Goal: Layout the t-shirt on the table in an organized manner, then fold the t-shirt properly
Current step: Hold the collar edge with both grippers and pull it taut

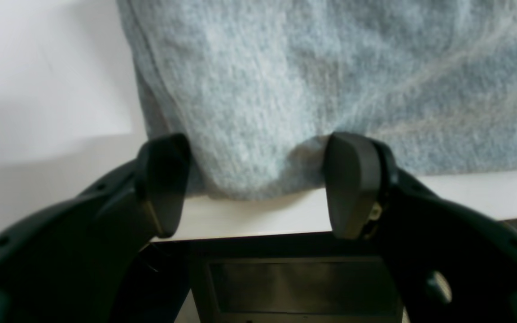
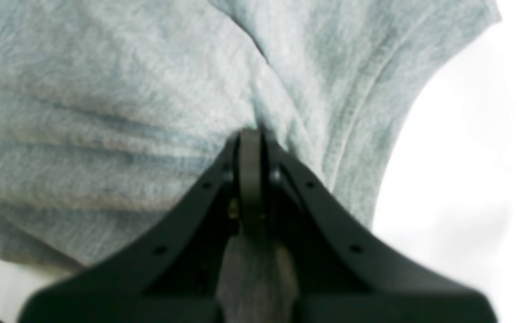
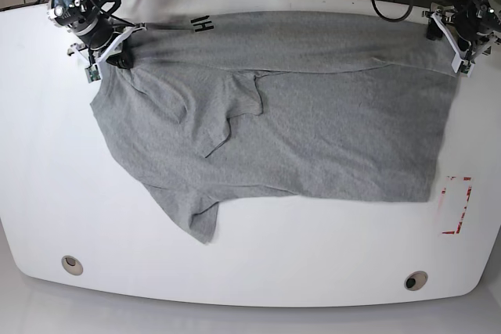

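I saw the grey t-shirt [image 3: 313,131] spread across the white tabletop [image 3: 47,177], my right gripper [image 2: 250,134] with fingers pinching a fold by the sleeve, my left gripper [image 1: 256,184] with fingers spread around its corner.

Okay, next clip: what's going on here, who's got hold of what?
A two-armed robot is working a grey t-shirt on a white table. The right gripper has its jaws shut on a pinch of fabric at one far corner of the shirt. The left gripper sits at the other far corner with jaws open around a bulge of the shirt's edge, not clamped. The shirt lies spread but wrinkled, one sleeve folded over; no fold made yet.
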`<state>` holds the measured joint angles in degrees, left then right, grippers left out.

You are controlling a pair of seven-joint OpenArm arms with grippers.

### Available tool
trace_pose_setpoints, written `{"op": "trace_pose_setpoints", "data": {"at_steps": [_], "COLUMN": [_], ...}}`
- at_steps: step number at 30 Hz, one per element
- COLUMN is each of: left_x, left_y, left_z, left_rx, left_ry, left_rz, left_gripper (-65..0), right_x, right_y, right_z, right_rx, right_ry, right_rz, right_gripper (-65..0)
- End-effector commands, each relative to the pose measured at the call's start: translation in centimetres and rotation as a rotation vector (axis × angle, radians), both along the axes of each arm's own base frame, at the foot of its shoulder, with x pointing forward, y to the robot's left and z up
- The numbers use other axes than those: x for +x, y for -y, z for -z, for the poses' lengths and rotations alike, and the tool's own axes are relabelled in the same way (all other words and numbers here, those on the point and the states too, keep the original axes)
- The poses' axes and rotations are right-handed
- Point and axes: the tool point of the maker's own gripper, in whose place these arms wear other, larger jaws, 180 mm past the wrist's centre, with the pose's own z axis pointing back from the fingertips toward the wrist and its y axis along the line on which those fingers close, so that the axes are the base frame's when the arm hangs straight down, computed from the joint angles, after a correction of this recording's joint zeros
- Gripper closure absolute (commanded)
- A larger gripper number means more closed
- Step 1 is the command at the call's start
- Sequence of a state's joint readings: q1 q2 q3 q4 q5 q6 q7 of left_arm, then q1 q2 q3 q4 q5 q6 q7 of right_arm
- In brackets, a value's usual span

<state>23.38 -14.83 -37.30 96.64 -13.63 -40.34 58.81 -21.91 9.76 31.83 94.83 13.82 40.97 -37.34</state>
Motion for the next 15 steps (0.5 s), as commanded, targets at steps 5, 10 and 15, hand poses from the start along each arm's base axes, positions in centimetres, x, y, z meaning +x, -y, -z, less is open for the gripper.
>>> {"op": "trace_pose_setpoints", "data": {"at_steps": [5, 10, 15], "left_x": [-2.3, -2.9, -3.4], "left_y": [-1.2, -0.5, -0.3], "left_z": [-0.7, -1.1, -1.4], "left_rx": [0.082, 0.091, 0.099], "left_ry": [-0.070, -0.069, -0.071], "left_rz": [0.017, 0.036, 0.042], "left_gripper": [-42.5, -42.5, -42.5], "right_x": [-2.8, -3.8, -4.1], "right_y": [1.3, 1.1, 0.9], "right_z": [1.0, 1.1, 0.0], "right_rx": [-0.061, -0.064, -0.088], "right_ry": [-0.097, -0.113, -0.095], "right_rz": [0.002, -0.002, -0.023], "right_gripper": [-1.7, -1.6, -1.6]}}
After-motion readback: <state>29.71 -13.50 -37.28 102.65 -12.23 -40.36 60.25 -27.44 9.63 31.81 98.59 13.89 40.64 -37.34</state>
